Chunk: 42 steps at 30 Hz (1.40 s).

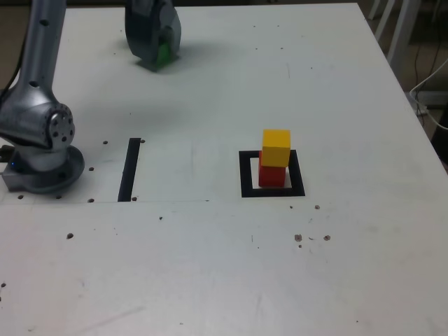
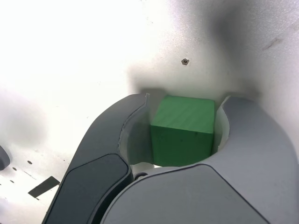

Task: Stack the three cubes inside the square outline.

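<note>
1. We have our grey, curved-finger gripper (image 2: 188, 97) closed around the solid green cube (image 2: 182, 133), a finger against each side.
2. In the exterior view, we see it at about ten-thirty from the black tape square outline (image 1: 246, 192).
3. Inside that outline, our glossy yellow cube (image 1: 276, 148) sits on the solid red cube (image 1: 271, 176).

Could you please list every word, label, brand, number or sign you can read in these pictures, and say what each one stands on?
There is no readable text in either view.
The green cube, yellow cube and red cube show plain faces.
The gripper shows no lettering.
The square outline and black strip are plain marks, without characters.
</note>
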{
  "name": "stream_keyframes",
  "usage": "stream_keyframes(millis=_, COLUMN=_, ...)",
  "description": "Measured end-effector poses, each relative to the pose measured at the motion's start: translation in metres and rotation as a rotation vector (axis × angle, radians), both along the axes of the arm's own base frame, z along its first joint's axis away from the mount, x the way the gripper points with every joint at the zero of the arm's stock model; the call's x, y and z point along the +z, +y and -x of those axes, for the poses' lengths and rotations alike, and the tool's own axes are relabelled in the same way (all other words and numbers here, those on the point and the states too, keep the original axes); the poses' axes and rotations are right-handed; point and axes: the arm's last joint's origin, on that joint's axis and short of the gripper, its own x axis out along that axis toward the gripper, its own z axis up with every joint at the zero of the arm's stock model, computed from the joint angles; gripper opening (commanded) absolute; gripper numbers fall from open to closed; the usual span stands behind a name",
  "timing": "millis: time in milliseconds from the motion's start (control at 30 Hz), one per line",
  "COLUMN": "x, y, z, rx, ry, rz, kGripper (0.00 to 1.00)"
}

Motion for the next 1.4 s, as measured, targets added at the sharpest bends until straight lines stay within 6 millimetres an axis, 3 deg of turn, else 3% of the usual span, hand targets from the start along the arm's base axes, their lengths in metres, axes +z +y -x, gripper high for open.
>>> stream_keyframes(millis=433, x=0.012, y=-0.023, z=-0.038, rx=-0.153, ry=-0.034, rz=-0.006, kGripper=0.30)
stream_keyframes(millis=833, x=0.034, y=-0.073, z=-0.087, rx=-0.323, ry=-0.056, rz=-0.022, kGripper=0.30)
stream_keyframes(millis=1400, x=0.071, y=-0.146, z=-0.127, rx=-0.515, ry=-0.103, rz=-0.020, kGripper=0.30)
